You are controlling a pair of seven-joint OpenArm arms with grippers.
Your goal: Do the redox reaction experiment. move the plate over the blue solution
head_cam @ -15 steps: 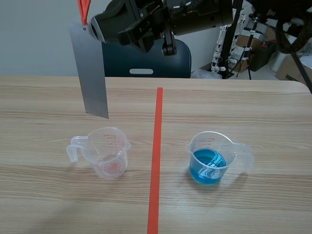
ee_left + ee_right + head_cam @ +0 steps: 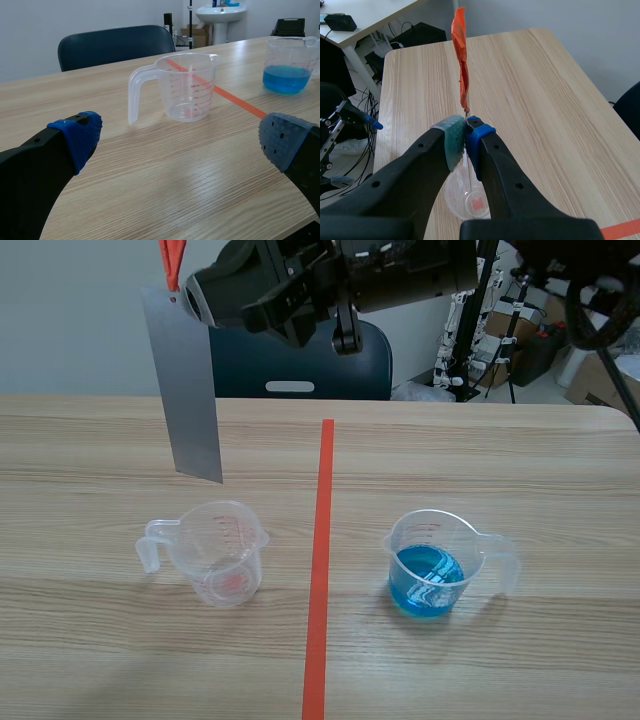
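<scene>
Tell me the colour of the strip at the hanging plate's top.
Orange-red strip, clearest in the right wrist view, above the right tool gripping the plate.

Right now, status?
Left gripper open, low. Right gripper shut on plate, hanging over empty cup, not blue solution cup. Nothing seen blocking.

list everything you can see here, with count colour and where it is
plate: 1, grey, hanging above the empty cup
ribbon: 1, orange, at the plate's top
empty cup: 1, clear, on the table left of the tape line
cup of blue solution: 1, clear, right of the tape line
table: 1, light wood
chair: 1, dark blue, behind the table
left gripper: 1, black, fingers open, low near the empty cup
right gripper: 1, black, raised, fingers shut on the plate
</scene>
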